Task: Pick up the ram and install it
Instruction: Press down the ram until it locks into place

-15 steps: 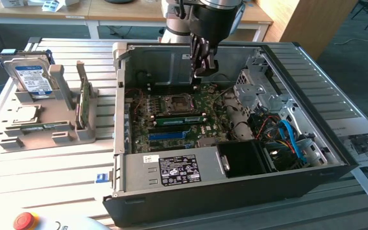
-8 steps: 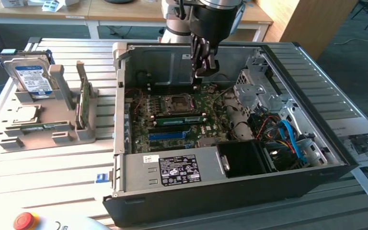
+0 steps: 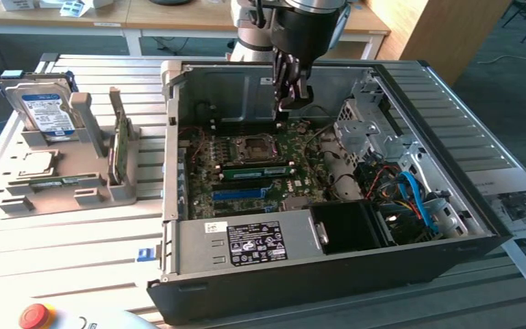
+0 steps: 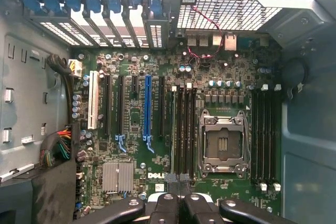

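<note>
Hovering over the motherboard [image 4: 157, 129], my gripper [image 3: 286, 103] is pinched shut; ram [image 3: 255, 171] sits seated at its 6 o'clock.

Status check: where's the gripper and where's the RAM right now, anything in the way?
Gripper shut, empty, above the motherboard inside the open PC case. One RAM stick seated beside the CPU socket. No obstruction visible.
</note>
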